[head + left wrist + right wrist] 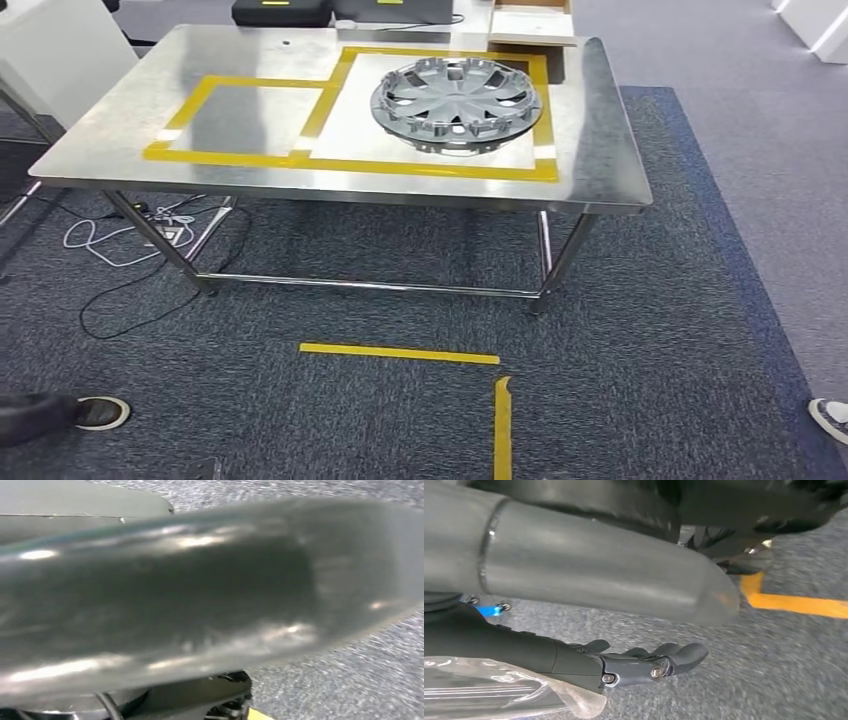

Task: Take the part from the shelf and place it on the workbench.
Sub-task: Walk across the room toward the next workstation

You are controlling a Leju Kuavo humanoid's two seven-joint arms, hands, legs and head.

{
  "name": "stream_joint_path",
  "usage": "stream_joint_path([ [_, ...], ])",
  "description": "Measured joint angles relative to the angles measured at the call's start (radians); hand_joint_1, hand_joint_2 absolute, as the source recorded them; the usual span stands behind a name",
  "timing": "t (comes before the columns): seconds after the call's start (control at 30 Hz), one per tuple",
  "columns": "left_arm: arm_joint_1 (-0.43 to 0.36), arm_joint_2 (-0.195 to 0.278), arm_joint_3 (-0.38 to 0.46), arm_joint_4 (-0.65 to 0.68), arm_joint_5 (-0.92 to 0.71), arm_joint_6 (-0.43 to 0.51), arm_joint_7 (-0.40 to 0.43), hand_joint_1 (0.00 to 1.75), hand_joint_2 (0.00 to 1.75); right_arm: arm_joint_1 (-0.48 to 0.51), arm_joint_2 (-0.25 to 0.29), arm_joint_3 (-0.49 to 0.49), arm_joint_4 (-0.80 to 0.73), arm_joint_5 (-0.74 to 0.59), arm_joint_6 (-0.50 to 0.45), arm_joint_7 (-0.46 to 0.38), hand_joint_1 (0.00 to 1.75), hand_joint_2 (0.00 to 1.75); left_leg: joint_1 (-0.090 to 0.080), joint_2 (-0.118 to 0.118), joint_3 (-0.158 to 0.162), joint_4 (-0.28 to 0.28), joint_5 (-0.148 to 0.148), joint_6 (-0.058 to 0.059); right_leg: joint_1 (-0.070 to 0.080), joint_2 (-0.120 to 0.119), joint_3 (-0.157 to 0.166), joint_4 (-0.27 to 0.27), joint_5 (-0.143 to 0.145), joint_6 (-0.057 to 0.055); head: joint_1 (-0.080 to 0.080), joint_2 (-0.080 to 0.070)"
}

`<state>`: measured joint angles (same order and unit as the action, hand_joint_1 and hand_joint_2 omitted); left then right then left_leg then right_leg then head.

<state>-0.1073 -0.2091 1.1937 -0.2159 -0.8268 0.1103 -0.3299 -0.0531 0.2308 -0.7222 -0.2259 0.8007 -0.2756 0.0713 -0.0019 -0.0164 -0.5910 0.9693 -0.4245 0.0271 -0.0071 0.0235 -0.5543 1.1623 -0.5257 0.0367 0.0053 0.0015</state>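
Dark right robot hand (644, 662) loosely extended, empty.

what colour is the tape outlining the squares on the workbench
Yellow tape on the workbench, clearest in the head view.

The head view is looking forward and down over the bench (600, 150) from a little way back, while both wrist views are hanging close above the same grey carpet (774, 670).
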Motion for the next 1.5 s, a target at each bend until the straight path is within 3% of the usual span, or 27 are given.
stream_joint_path([
  [0.07,-0.003,-0.001,0.000,0.000,-0.001,0.003,-0.002,0.00,0.00,0.000,0.000,0.001,0.001,0.018,0.009,0.008,0.00,0.00,-0.002,-0.017,-0.018,0.013,0.014,-0.010,-0.005,0.041,0.100,-0.146,-0.019,-0.002,-0.001,0.000],
  [0.1,-0.004,0.000,0.000,0.000,-0.002,0.004,-0.004,0.00,0.00,0.000,0.000,0.002,0.002,0.027,0.013,0.012,0.00,0.00,-0.004,-0.025,-0.023,0.019,0.020,-0.015,-0.005,0.054,0.126,-0.188,-0.039,-0.006,-0.001,0.000],
  [0.2,-0.003,0.001,0.000,0.000,-0.006,0.011,-0.009,0.00,0.00,0.002,0.000,0.008,0.004,0.057,0.026,0.025,0.00,0.00,-0.002,-0.044,-0.036,0.034,0.027,-0.029,-0.005,0.025,0.130,-0.206,-0.050,-0.029,-0.002,0.000],
  [0.27,0.000,0.001,0.000,0.000,-0.009,0.015,-0.011,0.00,0.00,0.003,0.000,0.017,0.005,0.076,0.034,0.029,0.00,0.00,0.000,-0.026,-0.059,0.095,-0.026,-0.038,-0.005,-0.002,0.125,-0.207,-0.041,-0.044,-0.006,0.000],
  [0.33,0.000,0.000,0.000,0.000,-0.010,0.019,-0.011,0.00,0.00,0.005,-0.001,0.027,0.005,0.093,0.040,0.031,0.00,0.00,0.002,-0.004,-0.098,0.224,-0.111,-0.045,0.000,-0.029,0.118,-0.206,-0.036,-0.050,-0.009,0.000],
  [0.37,0.001,0.000,0.000,0.000,-0.010,0.023,-0.011,0.00,0.00,0.005,-0.001,0.031,0.005,0.102,0.043,0.032,0.00,0.00,0.003,0.001,-0.112,0.283,-0.137,-0.047,0.002,-0.043,0.115,-0.205,-0.035,-0.051,-0.009,0.000],
  [0.4,0.002,0.000,0.000,0.000,-0.010,0.027,-0.010,0.00,0.00,0.006,-0.002,0.036,0.005,0.110,0.046,0.032,0.00,0.00,0.004,0.004,-0.113,0.314,-0.145,-0.047,0.005,-0.057,0.113,-0.205,-0.034,-0.052,-0.009,0.000],
  [0.43,0.003,0.000,0.000,0.000,-0.011,0.031,-0.008,0.00,0.00,0.006,-0.003,0.042,0.005,0.117,0.049,0.032,0.00,0.00,0.004,0.007,-0.096,0.305,-0.132,-0.045,0.007,-0.070,0.113,-0.204,-0.033,-0.052,-0.009,0.000],
  [0.47,0.005,0.000,0.000,0.000,-0.011,0.034,-0.005,0.00,0.00,0.005,-0.003,0.047,0.005,0.123,0.052,0.032,0.00,0.00,0.004,0.012,-0.063,0.259,-0.106,-0.041,0.008,-0.082,0.117,-0.204,-0.034,-0.051,-0.009,0.000],
  [0.57,0.005,0.000,-0.001,0.000,-0.015,0.042,0.005,0.00,0.00,0.003,-0.003,0.061,0.007,0.138,0.057,0.030,0.00,0.00,-0.009,0.064,0.038,0.081,-0.047,-0.019,0.014,-0.114,0.123,-0.202,-0.039,-0.043,-0.009,0.000],
  [0.6,0.005,0.000,-0.001,0.000,-0.016,0.045,0.010,0.00,0.00,0.002,-0.003,0.066,0.008,0.144,0.059,0.029,0.00,0.00,-0.015,0.078,0.049,0.056,-0.047,-0.011,0.016,-0.123,0.122,-0.202,-0.040,-0.038,-0.009,0.000],
  [0.67,0.006,-0.001,-0.001,0.000,-0.018,0.051,0.020,0.00,0.00,-0.002,-0.004,0.077,0.009,0.157,0.067,0.027,0.00,0.00,-0.019,0.072,0.050,0.040,-0.051,-0.002,0.018,-0.141,0.124,-0.201,-0.041,-0.029,-0.010,0.000],
  [0.7,0.007,-0.002,-0.001,0.000,-0.018,0.053,0.024,0.00,0.00,-0.004,-0.004,0.082,0.009,0.163,0.071,0.028,0.00,0.00,-0.017,0.062,0.051,0.031,-0.050,0.003,0.018,-0.135,0.122,-0.197,-0.047,-0.024,-0.010,0.000],
  [0.77,0.008,-0.004,0.000,0.000,-0.015,0.058,0.029,0.00,0.00,-0.006,-0.005,0.090,0.010,0.171,0.079,0.029,0.00,0.00,-0.010,0.043,0.051,0.014,-0.045,0.011,0.015,-0.089,0.090,-0.142,-0.084,-0.015,-0.004,0.000],
  [0.83,0.007,-0.006,0.000,0.000,-0.012,0.060,0.033,0.00,0.00,-0.003,-0.007,0.097,0.011,0.177,0.086,0.032,0.00,0.00,-0.009,0.023,0.047,0.013,-0.041,0.017,0.009,-0.038,0.017,-0.004,-0.140,-0.009,0.000,0.000],
  [0.9,0.009,-0.007,0.000,0.000,-0.009,0.062,0.034,0.00,0.00,0.005,-0.011,0.102,0.012,0.181,0.092,0.036,0.00,0.00,-0.009,0.000,0.044,0.015,-0.041,0.017,0.005,-0.027,-0.048,0.102,-0.155,-0.003,0.000,0.000],
  [0.93,0.009,-0.008,0.000,0.000,-0.007,0.062,0.034,0.00,0.00,0.008,-0.013,0.104,0.012,0.183,0.094,0.036,0.00,0.00,-0.008,-0.012,0.044,0.017,-0.041,0.017,0.004,-0.026,-0.057,0.101,-0.134,-0.001,0.000,0.000],
  [0.97,0.010,-0.009,0.000,0.000,-0.004,0.058,0.033,0.00,0.00,0.010,-0.014,0.105,0.012,0.186,0.096,0.036,0.00,0.00,-0.008,-0.025,0.044,0.020,-0.041,0.017,0.002,-0.022,-0.046,0.058,-0.093,0.001,0.000,0.000],
  [1.03,0.009,-0.010,0.001,0.000,0.003,0.046,0.031,0.00,0.00,0.011,-0.016,0.108,0.013,0.190,0.102,0.035,0.00,0.00,-0.008,-0.050,0.041,0.029,-0.043,0.011,-0.007,0.020,0.002,-0.075,-0.018,0.003,0.000,0.000],
  [1.07,0.008,-0.011,0.001,0.000,0.005,0.039,0.029,0.00,0.00,0.011,-0.016,0.110,0.013,0.192,0.105,0.035,0.00,0.00,-0.008,-0.062,0.036,0.034,-0.043,0.006,-0.011,0.045,0.023,-0.126,-0.001,0.003,0.000,0.000],
  [1.13,0.007,-0.011,0.002,0.000,0.008,0.034,0.028,0.00,0.00,0.013,-0.017,0.111,0.015,0.195,0.110,0.034,0.00,0.00,-0.006,-0.084,0.021,0.041,-0.038,-0.008,-0.012,0.073,0.037,-0.155,-0.003,-0.004,0.000,0.000],
  [1.2,0.010,-0.012,0.002,0.000,0.008,0.033,0.027,0.00,0.00,0.015,-0.018,0.112,0.015,0.197,0.114,0.035,0.00,0.00,-0.003,-0.095,0.010,0.045,-0.034,-0.021,-0.012,0.050,0.039,-0.160,0.002,-0.018,0.000,0.000],
  [1.27,0.013,-0.011,0.003,0.000,0.008,0.034,0.027,0.00,0.00,0.016,-0.018,0.115,0.015,0.198,0.118,0.034,0.00,0.00,-0.003,-0.057,-0.009,0.084,-0.060,-0.032,-0.014,0.021,0.041,-0.166,0.008,-0.032,-0.005,0.000],
  [1.33,0.010,-0.011,0.003,0.000,0.008,0.034,0.027,0.00,0.00,0.019,-0.019,0.118,0.015,0.199,0.121,0.034,0.00,0.00,-0.001,-0.010,-0.059,0.200,-0.124,-0.042,-0.012,-0.012,0.041,-0.168,0.008,-0.038,-0.011,0.000],
  [1.4,0.009,-0.012,0.003,0.000,0.008,0.033,0.026,0.00,0.00,0.021,-0.022,0.118,0.015,0.198,0.125,0.034,0.00,0.00,0.006,0.002,-0.106,0.313,-0.169,-0.050,-0.010,-0.047,0.040,-0.167,0.007,-0.039,-0.011,0.000],
  [1.43,0.011,-0.011,0.003,0.000,0.007,0.033,0.025,0.00,0.00,0.021,-0.023,0.118,0.015,0.198,0.126,0.033,0.00,0.00,0.009,0.005,-0.108,0.324,-0.165,-0.052,-0.010,-0.062,0.040,-0.167,0.006,-0.039,-0.011,0.000],
  [1.5,0.013,-0.011,0.003,0.000,0.005,0.032,0.025,0.00,0.00,0.021,-0.025,0.118,0.015,0.197,0.129,0.033,0.00,0.00,0.012,0.020,-0.058,0.236,-0.110,-0.052,-0.010,-0.087,0.043,-0.167,0.004,-0.037,-0.011,0.000],
])
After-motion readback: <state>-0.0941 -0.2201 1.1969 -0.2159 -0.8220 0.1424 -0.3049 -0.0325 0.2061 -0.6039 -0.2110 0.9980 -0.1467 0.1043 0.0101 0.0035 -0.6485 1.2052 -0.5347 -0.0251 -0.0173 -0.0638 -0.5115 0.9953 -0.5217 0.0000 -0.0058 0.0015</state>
